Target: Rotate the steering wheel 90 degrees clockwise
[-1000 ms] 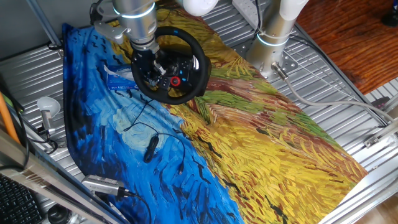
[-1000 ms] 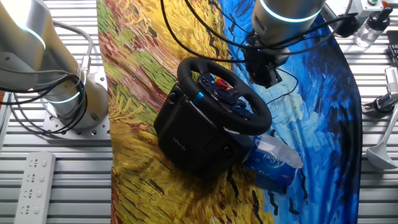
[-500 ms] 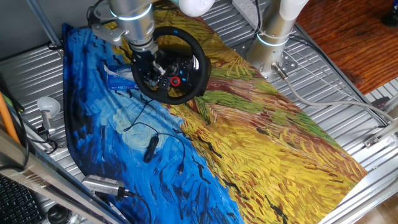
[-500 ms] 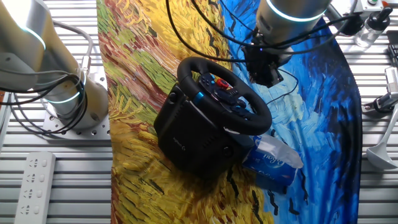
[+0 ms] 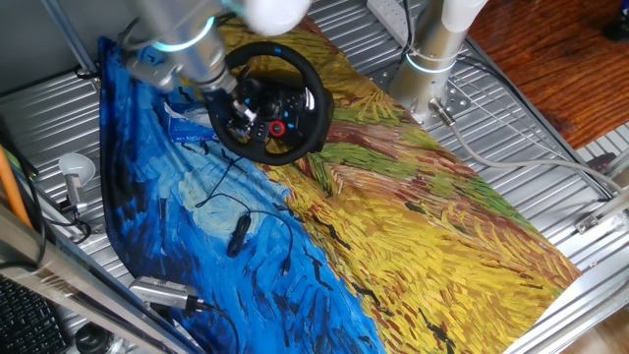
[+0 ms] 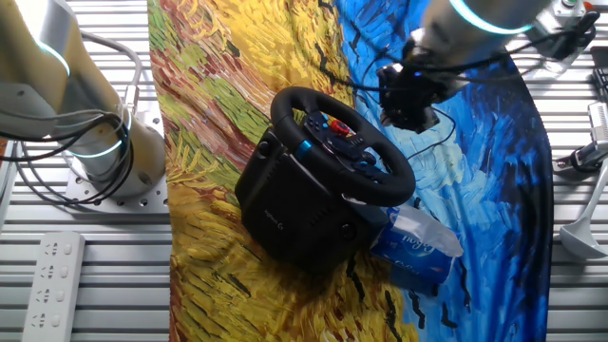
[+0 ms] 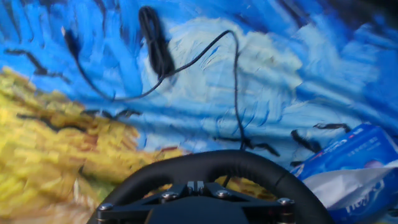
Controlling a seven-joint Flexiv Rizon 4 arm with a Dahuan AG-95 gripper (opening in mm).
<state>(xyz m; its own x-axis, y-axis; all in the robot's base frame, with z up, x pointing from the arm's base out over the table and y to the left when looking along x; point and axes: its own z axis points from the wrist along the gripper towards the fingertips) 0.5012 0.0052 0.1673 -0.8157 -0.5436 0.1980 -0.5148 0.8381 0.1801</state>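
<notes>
Steering wheel: one black round-rimmed gaming steering wheel [image 5: 267, 101] with a red knob on its hub sits tilted on its black boxy base [image 6: 294, 204], near the far end of the painted cloth in one fixed view.
Cloth: one blue and yellow painted-pattern cloth [image 5: 393, 236] covers the grey slatted metal desk [image 5: 536, 128]; the wheel stands where its blue and yellow parts meet.
Tool: the arm's dark tool [image 6: 408, 95] hangs just beside the wheel's rim on the blue side of the cloth; it is closed.
Hand view: the wheel's rim [image 7: 217, 171] fills the lower edge, with the blue cloth beyond it.
Tissue pack: one blue and white soft plastic tissue pack [image 6: 418, 245] lies against the wheel's base, white tissue showing at its opening.
Cable: one thin black cable [image 5: 238, 234], part of it tied in a bundle, lies on the blue part of the cloth and runs to the wheel.
Second arm: one silver arm base [image 5: 432, 54] stands bolted to the desk beside the cloth.
Power strip: one white power strip [image 6: 52, 275] lies on the desk near that base.
</notes>
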